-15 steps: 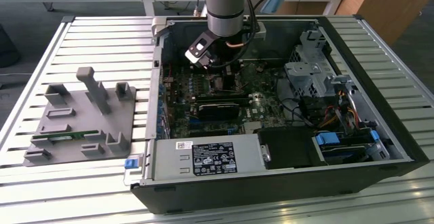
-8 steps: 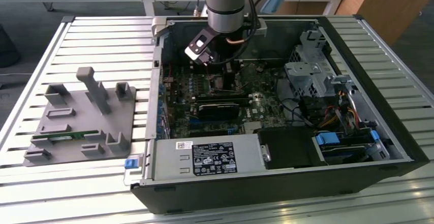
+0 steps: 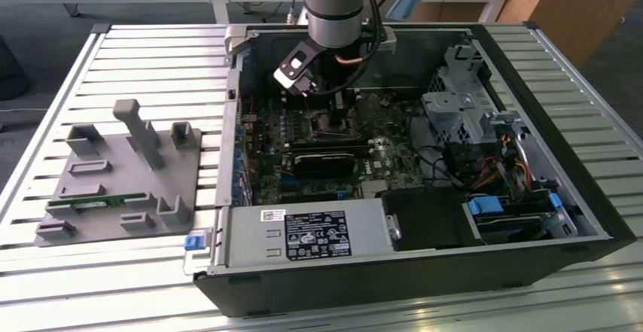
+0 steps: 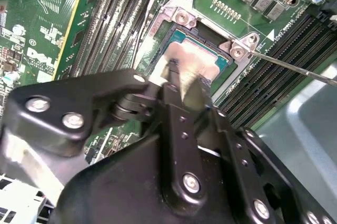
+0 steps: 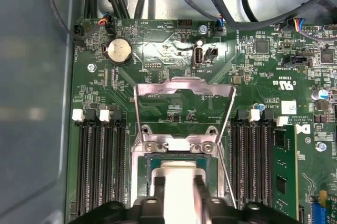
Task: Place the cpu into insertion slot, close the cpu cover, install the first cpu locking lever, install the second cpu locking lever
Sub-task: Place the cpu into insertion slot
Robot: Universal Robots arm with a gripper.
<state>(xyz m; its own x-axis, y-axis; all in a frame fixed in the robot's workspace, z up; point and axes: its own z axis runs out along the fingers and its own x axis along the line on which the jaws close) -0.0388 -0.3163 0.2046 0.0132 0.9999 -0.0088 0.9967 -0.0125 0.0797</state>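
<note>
carefully now: my claw (image 4: 187,79) hangs right over the insertion slot (image 4: 208,31), with the cpu (image 4: 200,58) lying in or just on it, though i cannot tell whether i am clamped on the chip or loose. i judge it should sit flat and square, while the cpu cover (image 5: 184,84) stands open.

Cpu (image 4: 202,55) is sitting in insertion slot (image 5: 143,168), cpu cover (image 5: 152,89) standing open beside it, gripper (image 4: 184,76) hanging directly over. Computer case (image 3: 402,279) is lying at the exterior view's right of fixture plate (image 3: 111,174).
</note>
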